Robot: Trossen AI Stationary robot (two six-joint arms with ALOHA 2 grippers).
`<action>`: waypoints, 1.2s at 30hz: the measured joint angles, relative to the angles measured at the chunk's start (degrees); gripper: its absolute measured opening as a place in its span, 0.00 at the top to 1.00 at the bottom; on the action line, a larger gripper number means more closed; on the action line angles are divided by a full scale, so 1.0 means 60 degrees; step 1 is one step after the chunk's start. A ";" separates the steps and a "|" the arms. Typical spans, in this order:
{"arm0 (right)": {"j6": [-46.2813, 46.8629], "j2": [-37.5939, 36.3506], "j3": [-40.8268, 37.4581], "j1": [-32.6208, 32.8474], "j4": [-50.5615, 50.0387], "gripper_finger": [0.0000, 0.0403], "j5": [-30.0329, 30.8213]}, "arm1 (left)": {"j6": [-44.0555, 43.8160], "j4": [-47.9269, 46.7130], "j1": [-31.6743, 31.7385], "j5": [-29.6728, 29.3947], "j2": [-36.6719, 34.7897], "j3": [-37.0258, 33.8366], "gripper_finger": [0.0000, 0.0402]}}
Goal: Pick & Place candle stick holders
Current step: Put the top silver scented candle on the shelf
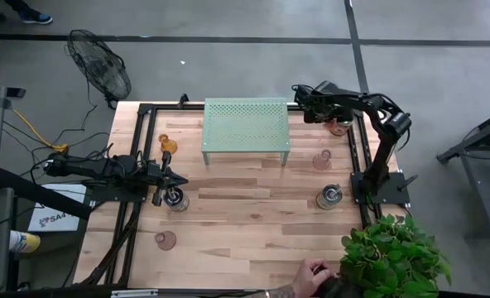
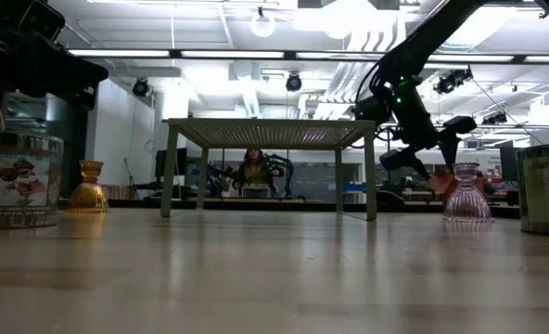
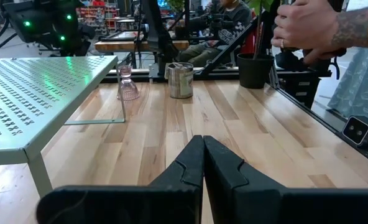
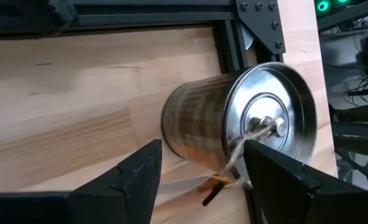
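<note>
- Pale green perforated stand (image 1: 246, 131): one, at the table's far middle; landmark.
- Arms: two. Left gripper (image 1: 169, 178) near-left of stand, jaws closed on nothing. Right gripper (image 1: 311, 101) just right of stand, jaws apart, near one tin (image 4: 234, 121).
- Silvery tin holders: three; others (image 1: 176, 199) near-left, (image 1: 329, 197) near-right.
- Glass holders: three; amber (image 1: 167, 145) left of stand, pink (image 1: 322, 160) right, pinkish (image 1: 165, 240) far near-left.

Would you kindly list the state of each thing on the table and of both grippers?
Left gripper: jaws shut, empty, beside a tin.
Right gripper: jaws open near a silvery tin, at the far right corner.
Amber holder: upright.
Pink holder: upright.
Green stand: standing, top bare.
</note>
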 joint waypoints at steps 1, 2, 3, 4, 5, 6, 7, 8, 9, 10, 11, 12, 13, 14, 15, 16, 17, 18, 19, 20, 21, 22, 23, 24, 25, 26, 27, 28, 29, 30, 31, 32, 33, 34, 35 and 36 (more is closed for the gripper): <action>0.0000 0.0000 0.0002 -0.0033 0.0000 0.45 0.0026 | 0.0000 -0.0001 -0.0003 0.0000 0.0001 0.0000 1.00; -0.0001 0.0000 0.0002 -0.0062 0.0004 0.45 0.0036 | 0.0000 0.0000 -0.0001 0.0001 0.0001 0.0000 1.00; -0.0025 0.0000 0.0002 -0.0100 0.0004 0.45 0.0038 | 0.0000 0.0000 -0.0003 0.0004 0.0000 0.0000 1.00; -0.0083 0.0000 0.0002 -0.0134 0.0004 0.45 0.0038 | 0.0002 0.0000 -0.0002 0.0004 0.0000 0.0000 1.00; -0.0214 0.0000 0.0002 -0.0167 0.0024 0.45 0.0020 | 0.0004 0.0000 0.0000 0.0004 0.0000 0.0000 1.00; -0.0298 0.0000 0.0002 -0.0207 0.0071 0.45 -0.0001 | 0.0001 0.0000 -0.0003 0.0004 0.0000 0.0000 1.00; -0.0365 0.0000 0.0002 -0.0237 0.0110 0.45 -0.0023 | 0.0001 0.0000 0.0000 0.0004 0.0000 0.0000 1.00; -0.0423 0.0000 0.0002 -0.0279 0.0159 0.45 -0.0043 | 0.0002 0.0000 -0.0002 0.0004 0.0002 0.0000 1.00; -0.0426 0.0000 0.0002 -0.0312 0.0184 0.45 -0.0091 | 0.0000 0.0000 0.0000 0.0004 0.0000 0.0000 1.00; -0.0426 0.0000 0.0002 -0.0345 0.0218 0.45 -0.0139 | 0.0003 0.0000 -0.0004 0.0004 0.0000 0.0000 1.00; -0.0433 0.0001 0.0002 -0.0361 0.0256 0.45 -0.0202 | 0.0004 0.0000 0.0000 0.0007 0.0000 0.0000 1.00; -0.0469 0.0023 0.0009 -0.0386 0.0295 0.46 -0.0269 | 0.0003 0.0000 0.0000 0.0007 0.0000 0.0000 1.00; -0.0547 0.0054 0.0019 -0.0404 0.0321 0.46 -0.0336 | 0.0000 0.0000 0.0000 0.0007 0.0000 0.0000 1.00; -0.0675 0.0093 0.0027 -0.0409 0.0325 0.47 -0.0399 | 0.0000 0.0000 0.0000 0.0007 0.0000 -0.0003 1.00; -0.0799 0.0144 0.0032 -0.0405 0.0327 0.47 -0.0461 | 0.0001 0.0000 0.0000 0.0007 0.0000 0.0000 1.00; -0.0905 0.0203 0.0039 -0.0398 0.0324 0.48 -0.0483 | 0.0002 0.0000 0.0000 0.0007 0.0000 0.0000 1.00; -0.1023 0.0245 0.0042 -0.0398 0.0321 0.49 -0.0498 | 0.0001 0.0000 0.0000 0.0011 0.0000 0.0000 1.00; -0.1100 0.0268 0.0042 -0.0398 0.0324 0.49 -0.0528 | 0.0002 0.0000 -0.0002 0.0022 0.0000 0.0000 1.00; -0.1158 0.0273 0.0042 -0.0392 0.0328 0.50 -0.0552 | 0.0000 0.0000 0.0000 0.0051 0.0000 0.0000 1.00; -0.1200 0.0273 0.0042 -0.0357 0.0328 0.51 -0.0562 | 0.0000 0.0000 0.0000 0.0051 0.0000 0.0000 1.00; -0.1246 0.0279 0.0042 -0.0328 0.0322 0.52 -0.0564 | 0.0002 0.0000 -0.0003 0.0051 0.0000 0.0000 1.00; -0.1263 0.0286 0.0042 -0.0318 0.0314 0.53 -0.0557 | 0.0002 0.0000 0.0000 0.0051 0.0000 0.0000 1.00; -0.1297 0.0288 0.0039 -0.0318 0.0302 0.55 -0.0556 | 0.0002 0.0000 -0.0004 0.0049 0.0000 0.0000 1.00; -0.1372 0.0288 0.0039 -0.0318 0.0302 0.56 -0.0579 | 0.0002 -0.0002 -0.0002 0.0047 0.0000 0.0000 1.00; -0.1482 0.0287 0.0039 -0.0318 0.0302 0.58 -0.0629 | 0.0002 0.0000 0.0000 0.0047 0.0000 0.0000 1.00; -0.1543 0.0284 0.0039 -0.0318 0.0298 0.59 -0.0647 | 0.0000 0.0000 -0.0003 0.0044 0.0000 -0.0003 1.00; -0.1596 0.0284 0.0039 -0.0302 0.0288 0.61 -0.0660 | 0.0000 0.0000 0.0000 0.0043 0.0000 0.0000 1.00; -0.1620 0.0284 0.0036 -0.0279 0.0284 0.63 -0.0664 | 0.0000 0.0000 -0.0002 0.0040 0.0002 0.0000 1.00; -0.1668 0.0284 0.0033 -0.0274 0.0278 0.65 -0.0661 | 0.0000 0.0000 0.0000 0.0040 0.0000 0.0000 1.00; -0.1676 0.0284 0.0032 -0.0274 0.0274 0.67 -0.0663 | 0.0000 0.0000 0.0000 0.0040 0.0000 0.0000 1.00; -0.1676 0.0284 0.0032 -0.0274 0.0274 0.68 -0.0681 | 0.0002 0.0000 -0.0004 0.0036 0.0004 0.0000 1.00; -0.1676 0.0282 0.0032 -0.0274 0.0274 0.70 -0.0699 | 0.0004 0.0000 -0.0003 0.0036 0.0000 0.0000 1.00; -0.1676 0.0280 0.0032 -0.0274 0.0274 0.72 -0.0708 | 0.0004 0.0000 0.0000 0.0036 0.0003 0.0000 1.00; -0.1676 0.0280 0.0031 -0.0274 0.0277 0.73 -0.0708 | 0.0000 0.0000 0.0000 0.0033 0.0001 0.0000 1.00; -0.1676 0.0280 0.0028 -0.0260 0.0277 0.75 -0.0710 | 0.0002 0.0000 -0.0002 0.0033 0.0000 0.0000 1.00; -0.1679 0.0280 0.0025 -0.0256 0.0277 0.76 -0.0709 | 0.0002 0.0000 -0.0002 0.0033 0.0000 0.0000 1.00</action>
